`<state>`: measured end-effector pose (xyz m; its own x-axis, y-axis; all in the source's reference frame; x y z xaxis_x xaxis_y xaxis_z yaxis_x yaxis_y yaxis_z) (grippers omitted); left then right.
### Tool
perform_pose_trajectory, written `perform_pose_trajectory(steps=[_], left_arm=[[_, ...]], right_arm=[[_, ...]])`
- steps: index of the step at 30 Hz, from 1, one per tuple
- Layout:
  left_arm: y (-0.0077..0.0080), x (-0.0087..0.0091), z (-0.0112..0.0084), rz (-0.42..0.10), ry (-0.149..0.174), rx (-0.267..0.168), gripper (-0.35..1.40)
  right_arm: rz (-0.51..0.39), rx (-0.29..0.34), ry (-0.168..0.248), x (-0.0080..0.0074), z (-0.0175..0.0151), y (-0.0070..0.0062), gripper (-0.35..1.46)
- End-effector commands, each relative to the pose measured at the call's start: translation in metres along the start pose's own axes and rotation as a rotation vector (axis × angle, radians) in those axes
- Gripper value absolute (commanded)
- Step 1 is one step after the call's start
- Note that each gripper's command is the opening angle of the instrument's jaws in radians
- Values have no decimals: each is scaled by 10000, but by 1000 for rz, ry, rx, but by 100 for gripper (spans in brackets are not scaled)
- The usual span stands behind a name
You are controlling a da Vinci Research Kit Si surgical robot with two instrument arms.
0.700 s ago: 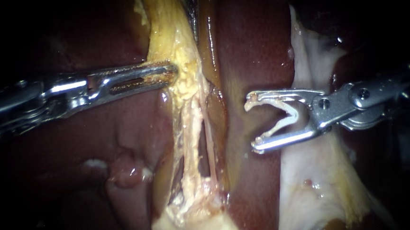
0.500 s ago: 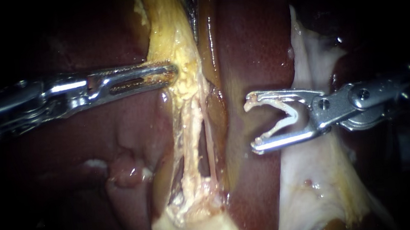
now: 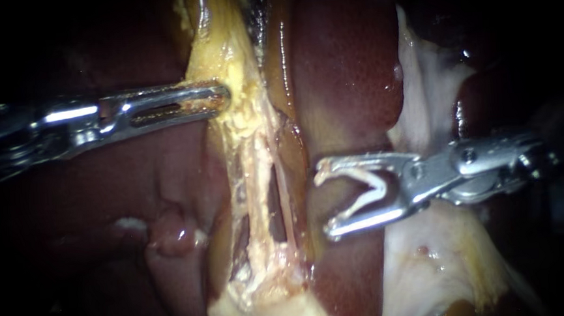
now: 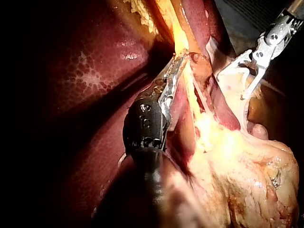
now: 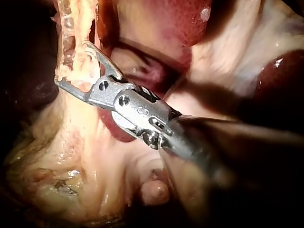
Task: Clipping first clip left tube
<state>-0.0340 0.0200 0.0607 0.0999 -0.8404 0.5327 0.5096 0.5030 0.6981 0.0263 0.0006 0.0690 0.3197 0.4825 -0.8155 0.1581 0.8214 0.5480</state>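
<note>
A: Right instrument (image 3: 325, 202)?
B: Jaws spread, gripping a white clip (image 3: 369, 188). The endoscope view shows the clip plainly; I can't make it out in the right wrist view. It lies near the left tube (image 3: 253, 192), apart.
A: Tube's axis?
B: Upright in the endoscope view. Left instrument (image 3: 223, 96) is clamped on yellow tissue (image 3: 236, 56) above.

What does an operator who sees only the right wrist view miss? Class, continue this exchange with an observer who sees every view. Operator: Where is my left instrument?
Observer: In the endoscope view the left instrument is shut on yellowish tissue above the tubes.
Operator: How many tubes?
Observer: Two side by side, left tube and right tube, a dark slit between.
Operator: Is my clip around the left one?
Observer: No. The right instrument, its pincer holding the clip spread wide, sits over the liver, short of both tubes.
</note>
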Motion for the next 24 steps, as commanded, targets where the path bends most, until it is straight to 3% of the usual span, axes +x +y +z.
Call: perform_pose_trajectory(steps=[1, 10, 24], left_arm=[[-3, -2, -2, -2, -7, 3, -35], [-24, -9, -16, 5, -16, 8, -35], [-33, -16, -32, 5, -25, 12, -35]], right_arm=[[5, 5, 0, -3, 6, 0, 60], [29, 10, -3, -27, 40, 4, 60], [32, -1, -20, -47, 54, 28, 60]])
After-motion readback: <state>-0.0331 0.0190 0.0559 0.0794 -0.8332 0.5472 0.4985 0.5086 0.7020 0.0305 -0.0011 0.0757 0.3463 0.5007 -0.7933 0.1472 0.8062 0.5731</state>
